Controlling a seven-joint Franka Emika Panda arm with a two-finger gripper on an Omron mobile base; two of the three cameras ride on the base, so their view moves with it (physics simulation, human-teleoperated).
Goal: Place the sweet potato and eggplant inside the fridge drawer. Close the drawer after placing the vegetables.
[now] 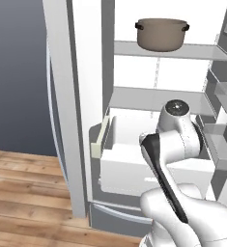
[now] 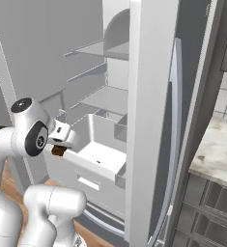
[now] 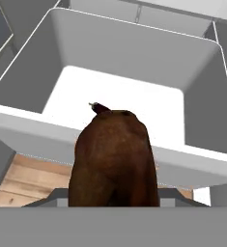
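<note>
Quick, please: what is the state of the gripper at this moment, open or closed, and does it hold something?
Gripper: closed on the small dull dark brown sweet potato, held over the front edge of the open wide white plastic fridge drawer.

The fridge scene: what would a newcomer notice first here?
The brown sweet potato looms large in the hand view, held in the shut gripper just before the front wall of the open white drawer. High on a fridge shelf stands a brown pot.

Brown pot [image 1: 162, 34] on upper fridge shelf [image 1: 202, 50]; wood floor [image 1: 23, 193] below.
</note>
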